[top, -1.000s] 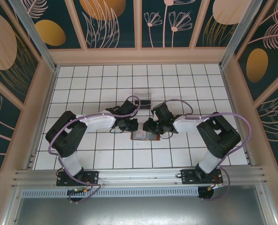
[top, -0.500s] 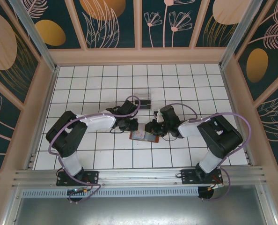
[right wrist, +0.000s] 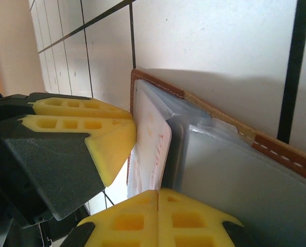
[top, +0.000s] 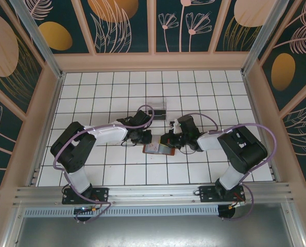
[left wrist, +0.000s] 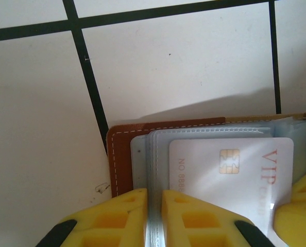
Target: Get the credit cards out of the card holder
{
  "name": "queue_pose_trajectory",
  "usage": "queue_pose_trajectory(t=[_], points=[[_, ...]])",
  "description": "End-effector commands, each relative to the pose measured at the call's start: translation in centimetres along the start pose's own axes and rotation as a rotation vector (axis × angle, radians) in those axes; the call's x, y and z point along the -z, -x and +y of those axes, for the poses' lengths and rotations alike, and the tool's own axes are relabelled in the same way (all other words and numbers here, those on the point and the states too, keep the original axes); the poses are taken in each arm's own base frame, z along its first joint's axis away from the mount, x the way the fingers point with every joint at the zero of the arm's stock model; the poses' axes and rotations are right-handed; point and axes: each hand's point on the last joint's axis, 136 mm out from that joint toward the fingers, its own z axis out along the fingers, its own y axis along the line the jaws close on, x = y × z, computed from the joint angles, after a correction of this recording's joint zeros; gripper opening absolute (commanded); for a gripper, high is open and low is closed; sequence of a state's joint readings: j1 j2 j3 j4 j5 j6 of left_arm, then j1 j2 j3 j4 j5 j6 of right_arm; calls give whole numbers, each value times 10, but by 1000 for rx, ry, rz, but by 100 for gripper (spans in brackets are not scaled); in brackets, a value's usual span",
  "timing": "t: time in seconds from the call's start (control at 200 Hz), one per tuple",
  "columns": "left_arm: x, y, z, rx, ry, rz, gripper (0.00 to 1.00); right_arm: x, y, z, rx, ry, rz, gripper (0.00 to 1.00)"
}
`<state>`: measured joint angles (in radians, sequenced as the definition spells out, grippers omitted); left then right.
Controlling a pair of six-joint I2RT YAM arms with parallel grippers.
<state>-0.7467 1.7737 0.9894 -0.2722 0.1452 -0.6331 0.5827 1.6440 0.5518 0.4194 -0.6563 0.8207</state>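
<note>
Both finger pairs are closed: the left fingers (left wrist: 194, 218) are clamped on the one holder (left wrist: 121, 159) by its clear sleeves; the right fingers (right wrist: 194, 221) are shut at the one visible card's (left wrist: 230, 170) edge, a grip that cannot be confirmed. The holder is laid near the table's (top: 91, 92) middle, with one clear stand (top: 156, 108) behind it. Since a second ago, the right fingers have been raised a little and shut.

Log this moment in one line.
left hand: shut on card holder sleeve | right hand: shut on VIP card edge | VIP card: not yet out
</note>
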Motion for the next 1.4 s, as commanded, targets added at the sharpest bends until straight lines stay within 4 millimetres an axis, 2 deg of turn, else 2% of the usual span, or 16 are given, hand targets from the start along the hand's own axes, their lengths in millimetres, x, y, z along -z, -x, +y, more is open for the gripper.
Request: queue_pose_trajectory(t=[0.0,0.22,0.25,0.671,1.096,1.116,1.161,1.176,1.206,1.396], points=[[-12,-31,29,22,113,97,18,10,0,3,27,17,-11,4],[-9,-30,28,23,112,90,17,17,-8,-5,34,-6,-2,2],[-9,-30,28,23,113,89,17,23,-1,-10,18,-12,-26,2],[-1,-26,24,41,97,61,18,43,1,-13,51,-44,-48,0],[13,-13,16,24,86,10,18,62,5,-2,107,-102,-78,0],[17,-3,9,19,72,-13,18,63,6,-1,109,-105,-81,0],[17,-1,8,17,72,-18,19,65,8,1,120,-109,-87,0],[26,4,3,14,55,-42,19,66,8,2,123,-112,-88,0],[29,7,1,11,49,-55,19,67,10,4,132,-117,-93,0],[38,17,1,-11,68,-102,21,78,16,14,246,-154,-123,0]])
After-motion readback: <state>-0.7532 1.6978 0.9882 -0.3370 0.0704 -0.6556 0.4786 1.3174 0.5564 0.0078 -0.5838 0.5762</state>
